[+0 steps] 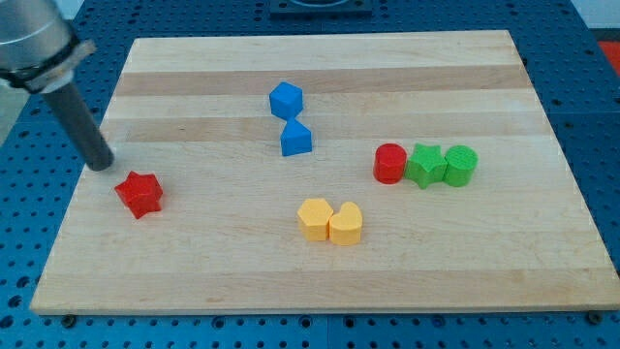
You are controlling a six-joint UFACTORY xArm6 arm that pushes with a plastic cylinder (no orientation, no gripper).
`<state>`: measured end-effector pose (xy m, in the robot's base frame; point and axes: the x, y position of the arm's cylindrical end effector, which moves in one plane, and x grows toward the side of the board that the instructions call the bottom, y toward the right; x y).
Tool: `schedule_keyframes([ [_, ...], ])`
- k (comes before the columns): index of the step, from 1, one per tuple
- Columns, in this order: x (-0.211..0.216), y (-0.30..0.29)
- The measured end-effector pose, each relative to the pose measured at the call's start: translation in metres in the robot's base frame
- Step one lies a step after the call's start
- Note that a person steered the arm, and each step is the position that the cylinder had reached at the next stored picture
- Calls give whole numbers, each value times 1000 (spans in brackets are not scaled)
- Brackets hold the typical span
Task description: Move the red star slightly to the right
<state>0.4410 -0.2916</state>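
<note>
A: Nearest the camera?
B: Yellow hexagon (314,218) touching yellow heart (346,224), low on the board (387,281).
A: The pincer?
B: There is only a rod; my tip (101,165) carries no jaws and holds nothing. It rests just up-left of the red star (139,194), not clearly touching.
A: The rest?
B: Two blue blocks (287,100) (296,139) at centre top; red cylinder (389,163), green star (424,164) and green cylinder (460,165) in a row at the view's right. Blue perforated table (601,87) surrounds.
</note>
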Motion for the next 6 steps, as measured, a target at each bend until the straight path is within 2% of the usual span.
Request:
schedule_keyframes([
  [2, 25, -12],
  [4, 57, 30],
  [6, 60, 90],
])
